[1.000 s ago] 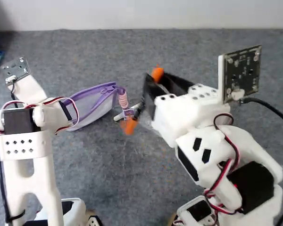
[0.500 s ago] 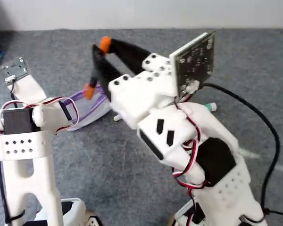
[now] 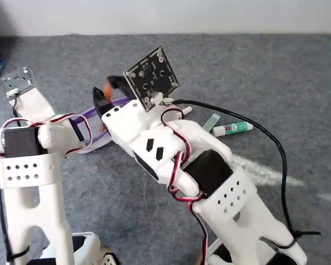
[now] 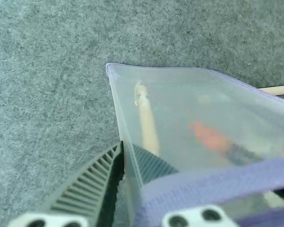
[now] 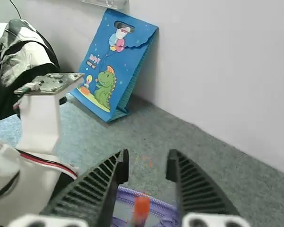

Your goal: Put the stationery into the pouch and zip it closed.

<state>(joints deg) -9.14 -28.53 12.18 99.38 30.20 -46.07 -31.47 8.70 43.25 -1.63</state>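
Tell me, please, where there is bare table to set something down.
Free: the carpet right of the marker and along the far wall, plus a patch between the left arm and right arm. Crowded: around the pouch, under the right gripper.

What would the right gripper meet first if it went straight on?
The right gripper, jaws open, would probably meet the grey carpet beyond the pouch first; depth is unclear.

Translucent mesh pouch with purple trim, on grey carpet, trimmed end raised. Inside, seen through the mesh: a cream pencil lying lengthwise and an orange piece, too blurred to name. Outside, well apart from the pouch: a white pen with green cap, flat on the carpet, and just beside it a pale green strip.
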